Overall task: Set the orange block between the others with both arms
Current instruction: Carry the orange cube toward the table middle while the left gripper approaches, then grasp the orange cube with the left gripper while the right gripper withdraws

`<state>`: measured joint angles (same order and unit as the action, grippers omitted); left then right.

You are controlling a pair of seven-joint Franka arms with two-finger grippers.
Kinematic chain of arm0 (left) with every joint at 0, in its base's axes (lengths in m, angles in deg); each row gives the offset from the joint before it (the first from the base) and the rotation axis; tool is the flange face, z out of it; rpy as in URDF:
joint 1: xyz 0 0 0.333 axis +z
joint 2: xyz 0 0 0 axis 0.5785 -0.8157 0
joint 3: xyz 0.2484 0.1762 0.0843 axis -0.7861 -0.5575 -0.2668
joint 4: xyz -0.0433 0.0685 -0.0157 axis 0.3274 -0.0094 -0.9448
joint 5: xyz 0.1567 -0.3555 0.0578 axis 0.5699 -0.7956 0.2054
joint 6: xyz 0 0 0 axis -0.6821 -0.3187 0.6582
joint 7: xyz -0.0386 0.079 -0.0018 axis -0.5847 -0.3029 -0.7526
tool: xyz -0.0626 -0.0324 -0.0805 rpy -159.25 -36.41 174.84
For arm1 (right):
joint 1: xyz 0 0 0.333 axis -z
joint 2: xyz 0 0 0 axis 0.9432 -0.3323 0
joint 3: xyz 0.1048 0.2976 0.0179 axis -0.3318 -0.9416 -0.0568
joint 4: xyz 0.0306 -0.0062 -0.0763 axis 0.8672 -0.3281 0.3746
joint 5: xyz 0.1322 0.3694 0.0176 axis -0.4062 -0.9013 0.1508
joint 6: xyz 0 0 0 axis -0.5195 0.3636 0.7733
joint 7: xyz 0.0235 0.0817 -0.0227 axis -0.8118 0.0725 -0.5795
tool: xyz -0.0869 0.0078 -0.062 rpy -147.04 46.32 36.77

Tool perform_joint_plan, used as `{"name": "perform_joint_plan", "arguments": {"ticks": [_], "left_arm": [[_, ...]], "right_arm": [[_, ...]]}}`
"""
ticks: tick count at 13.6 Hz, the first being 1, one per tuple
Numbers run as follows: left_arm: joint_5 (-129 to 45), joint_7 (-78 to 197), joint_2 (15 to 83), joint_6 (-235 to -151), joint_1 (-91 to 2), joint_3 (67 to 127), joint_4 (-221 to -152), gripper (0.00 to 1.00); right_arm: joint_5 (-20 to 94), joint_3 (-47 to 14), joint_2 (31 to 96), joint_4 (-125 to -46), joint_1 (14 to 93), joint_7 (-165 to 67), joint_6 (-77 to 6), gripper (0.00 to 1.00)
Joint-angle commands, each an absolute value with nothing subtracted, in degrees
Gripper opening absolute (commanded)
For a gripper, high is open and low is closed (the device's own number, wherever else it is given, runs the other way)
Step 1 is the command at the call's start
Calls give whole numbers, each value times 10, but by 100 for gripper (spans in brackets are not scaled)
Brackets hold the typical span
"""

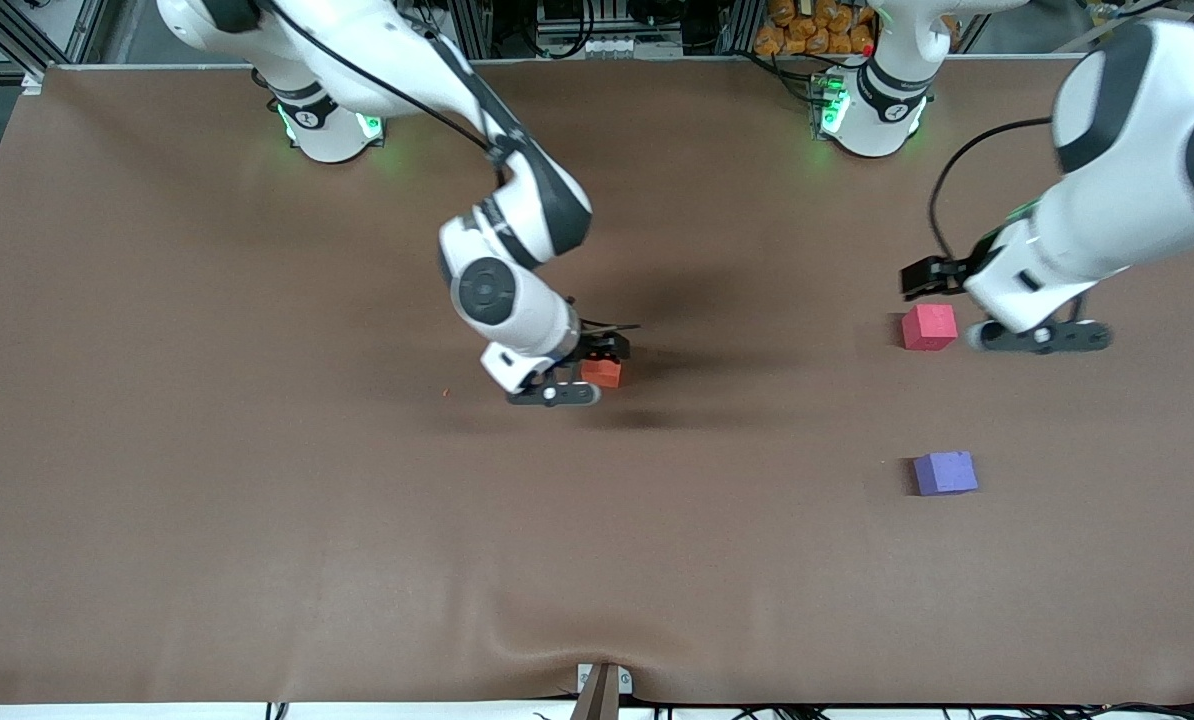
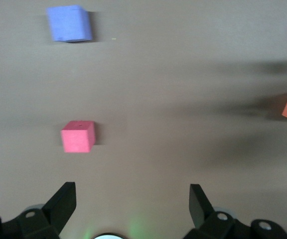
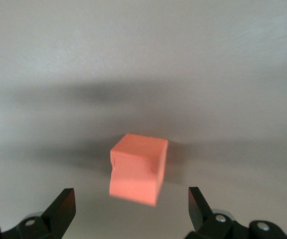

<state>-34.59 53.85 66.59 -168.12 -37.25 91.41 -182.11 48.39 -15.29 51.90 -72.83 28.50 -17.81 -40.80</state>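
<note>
Brown tabletop (image 1: pixel 257 520). The orange block (image 1: pixel 603 372) rests mid-table, framed by the right gripper (image 1: pixel 597 375) with jaws open and not gripping it. The red block (image 1: pixel 928 326) and purple block (image 1: pixel 945 472) sit well apart toward the left arm's end. The left gripper (image 1: pixel 1042 335) hovers beside the red block, jaws open and empty. Judged stage: nothing grasped yet; placing the orange block between the others remains.

orange block (image 1: pixel 602 373): orange | pinkish-red cube (image 1: pixel 928 327): pinkish-red | purple-blue cube (image 1: pixel 945 473): purple-blue | table (image 1: pixel 257 500): brown
</note>
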Motion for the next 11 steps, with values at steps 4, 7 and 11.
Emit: {"name": "perform_joint_plan", "arguments": {"ticks": [4, 7, 11], "left_arm": [[-347, 356, 525, -1695, -520, 913, -1699, 100], [-315, 336, 456, -1761, -591, 912, -1657, 100], [-303, 288, 396, -1856, -648, 909, -1654, 100]], "right_arm": [[587, -189, 725, -733, 423, -190, -154, 100], [660, -230, 781, -695, 555, -257, -43, 100], [718, -226, 822, -686, 664, -395, -9, 100]]}}
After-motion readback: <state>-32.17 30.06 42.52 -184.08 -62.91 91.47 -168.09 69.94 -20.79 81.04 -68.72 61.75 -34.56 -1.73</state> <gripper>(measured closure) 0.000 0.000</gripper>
